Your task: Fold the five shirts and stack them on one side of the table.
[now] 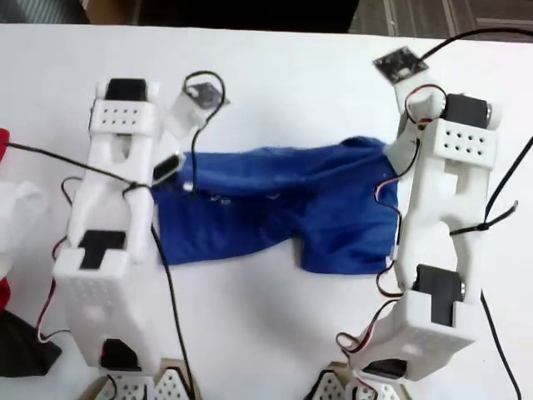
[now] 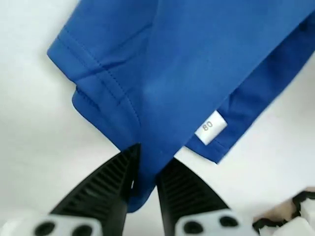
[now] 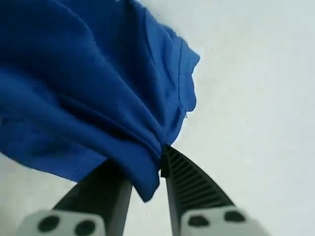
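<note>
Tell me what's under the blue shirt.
White table shows all round the shirt, and nothing pokes out from beneath. The left gripper and right gripper each pinch an end. Whatever lies under the cloth itself is covered.

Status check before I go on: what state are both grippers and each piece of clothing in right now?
Left gripper: shut on a bunched edge of the blue shirt.
Right gripper: shut on a gathered fold of the same shirt.
Blue shirt: spread between both grippers on the table, wrinkled, not neatly folded.
Other clothes: crumpled at the table's left edge, unfolded.
</note>
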You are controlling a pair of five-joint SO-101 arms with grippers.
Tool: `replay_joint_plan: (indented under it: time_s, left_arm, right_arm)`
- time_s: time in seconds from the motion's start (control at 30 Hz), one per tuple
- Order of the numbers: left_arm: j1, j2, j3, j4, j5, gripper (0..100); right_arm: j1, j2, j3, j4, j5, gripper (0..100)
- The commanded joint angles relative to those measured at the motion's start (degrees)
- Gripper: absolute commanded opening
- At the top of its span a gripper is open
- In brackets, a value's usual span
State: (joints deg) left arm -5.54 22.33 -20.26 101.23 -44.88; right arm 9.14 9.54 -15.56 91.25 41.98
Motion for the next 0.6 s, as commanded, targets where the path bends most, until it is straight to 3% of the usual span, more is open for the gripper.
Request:
replay_joint_plan:
  time_s: [0.0,0.37,0.57]
  left_arm:
    - [-0.53,-5.54,5.93,-1.49,-0.70,2]
    - [-0.09,-5.89,21.93,-11.34,-0.70,2]
    - [0.18,-5.45,25.54,-15.74,-0.53,2]
  right_arm:
    - [2.51,-0.57,0.79,2.33,3.25,2.3]
    - [10.86,-0.75,22.07,-7.25,11.52,2.3]
    - [10.95,-0.92,28.13,-8.92,15.21,2.3]
